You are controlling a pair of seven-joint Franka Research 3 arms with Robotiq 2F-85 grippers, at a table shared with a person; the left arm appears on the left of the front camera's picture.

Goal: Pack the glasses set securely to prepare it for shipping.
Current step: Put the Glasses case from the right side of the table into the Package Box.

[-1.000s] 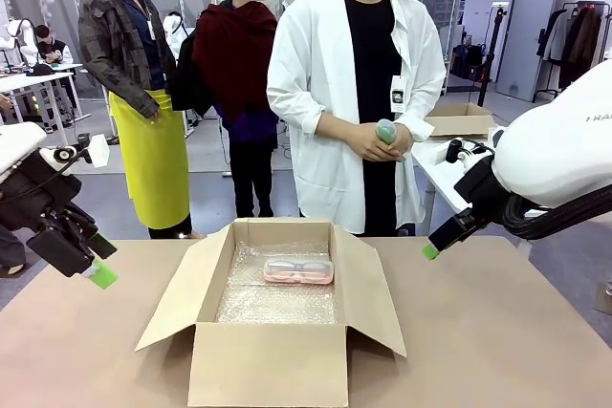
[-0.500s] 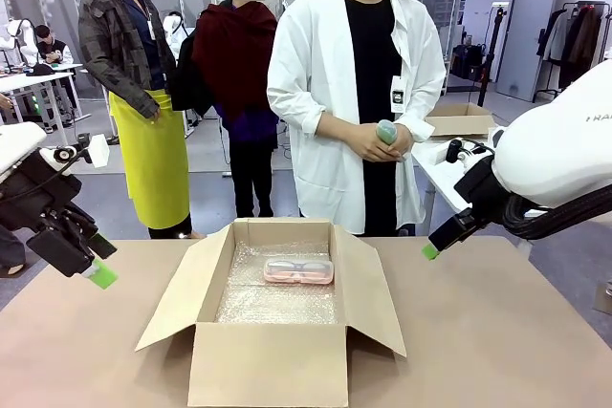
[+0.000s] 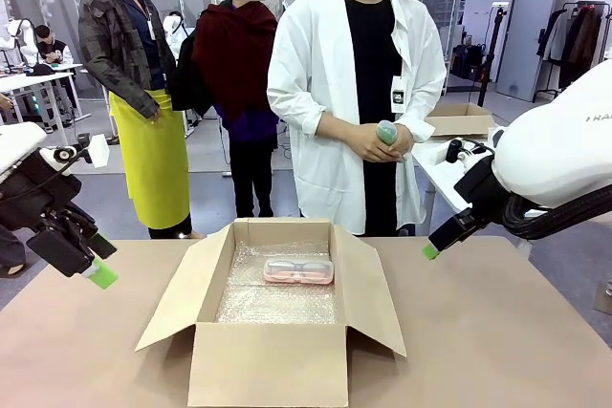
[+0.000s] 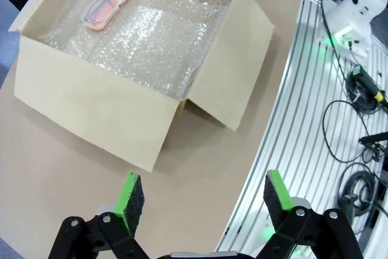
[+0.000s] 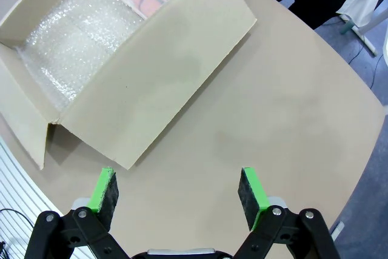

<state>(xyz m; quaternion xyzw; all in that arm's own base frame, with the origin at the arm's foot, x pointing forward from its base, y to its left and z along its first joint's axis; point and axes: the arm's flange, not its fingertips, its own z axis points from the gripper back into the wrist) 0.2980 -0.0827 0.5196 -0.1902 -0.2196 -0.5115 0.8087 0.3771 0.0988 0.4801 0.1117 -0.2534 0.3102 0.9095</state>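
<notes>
pink case [image 3: 298, 271] lies in open box [image 3: 268, 370].

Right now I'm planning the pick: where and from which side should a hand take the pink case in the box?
Grip the pink case at its middle, across the narrow width, coming straight down from above. It lies flat on the bubble wrap, and the box walls likely block sideways approaches.

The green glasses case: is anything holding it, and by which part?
The person's hands hold the green case around its lower part, top end poking out. The left tool and the right tool are open, holding nothing.
</notes>
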